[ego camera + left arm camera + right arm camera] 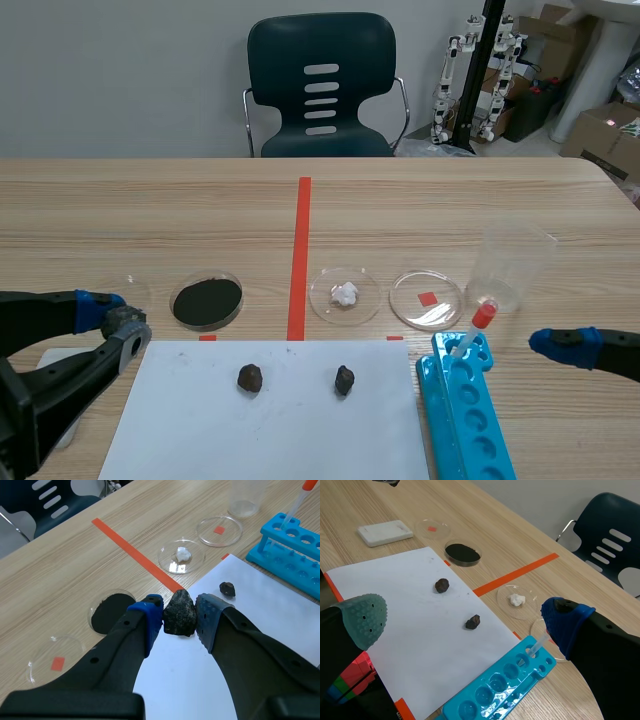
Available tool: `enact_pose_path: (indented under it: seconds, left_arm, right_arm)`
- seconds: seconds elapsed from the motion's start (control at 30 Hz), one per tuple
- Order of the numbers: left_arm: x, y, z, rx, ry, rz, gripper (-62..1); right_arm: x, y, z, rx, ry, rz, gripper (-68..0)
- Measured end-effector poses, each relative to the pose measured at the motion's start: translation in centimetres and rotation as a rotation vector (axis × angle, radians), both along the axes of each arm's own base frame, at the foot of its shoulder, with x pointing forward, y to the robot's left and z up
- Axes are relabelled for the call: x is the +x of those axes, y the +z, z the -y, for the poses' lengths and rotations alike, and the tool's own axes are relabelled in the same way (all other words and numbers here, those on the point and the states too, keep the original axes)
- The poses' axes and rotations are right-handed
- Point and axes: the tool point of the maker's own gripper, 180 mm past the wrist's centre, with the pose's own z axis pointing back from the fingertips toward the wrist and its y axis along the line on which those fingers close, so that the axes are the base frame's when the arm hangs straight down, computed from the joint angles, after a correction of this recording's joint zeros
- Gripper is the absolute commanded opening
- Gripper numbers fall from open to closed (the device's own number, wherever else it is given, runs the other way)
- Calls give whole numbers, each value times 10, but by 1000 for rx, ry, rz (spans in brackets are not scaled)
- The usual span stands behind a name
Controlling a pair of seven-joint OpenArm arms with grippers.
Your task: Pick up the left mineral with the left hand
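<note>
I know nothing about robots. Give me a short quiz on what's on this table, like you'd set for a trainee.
1. True or false: the left pincer holds the left dark lumpy mineral above the white paper sheet.
2. What lies in the clear round dish just right of the orange tape line? A: black powder. B: a white crumbly lump. C: nothing.
3. How many dark minerals lie on the paper?
Key: 1 false: that mineral lies on the paper, and the pincer holds another one. 2 B. 3 two.
</note>
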Motion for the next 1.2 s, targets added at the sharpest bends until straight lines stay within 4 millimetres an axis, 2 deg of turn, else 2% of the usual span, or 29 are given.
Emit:
enact_pose_path:
  seconds: [0.43,1.2]
  left_arm:
    - [1,9,3,-34,-8,39,-493]
    - [1,9,3,-33,-7,38,-493]
  right_arm:
    - [0,0,0,0,0,0,-22]
    - [0,0,0,0,0,0,-22]
